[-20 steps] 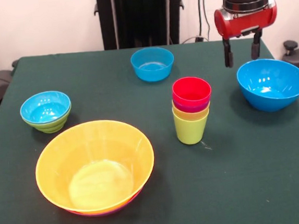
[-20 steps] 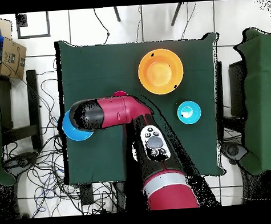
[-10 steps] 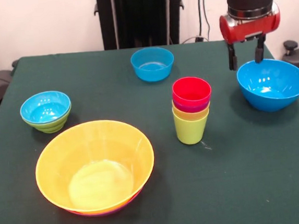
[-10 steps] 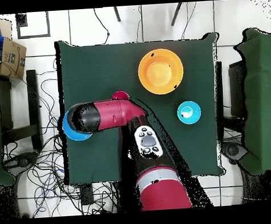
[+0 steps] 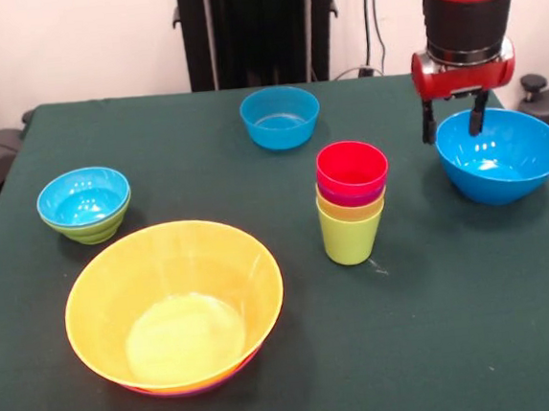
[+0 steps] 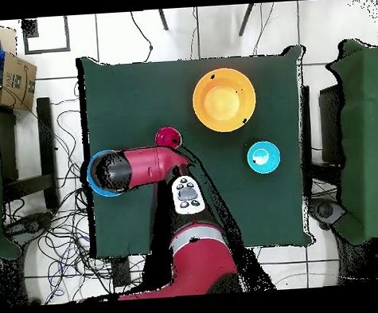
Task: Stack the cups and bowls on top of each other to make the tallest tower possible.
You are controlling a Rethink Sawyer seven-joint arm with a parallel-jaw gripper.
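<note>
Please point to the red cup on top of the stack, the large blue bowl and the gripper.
Red plastic cup (image 5: 351,167), front view: inside its open mouth.
Large glossy blue plastic bowl (image 5: 511,161), front view: inner wall near the bottom.
Gripper (image 5: 455,122), front view: midway between its two dark tips, at the bowl's rim.

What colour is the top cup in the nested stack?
Red: the top cup shows best in the front view.
</note>
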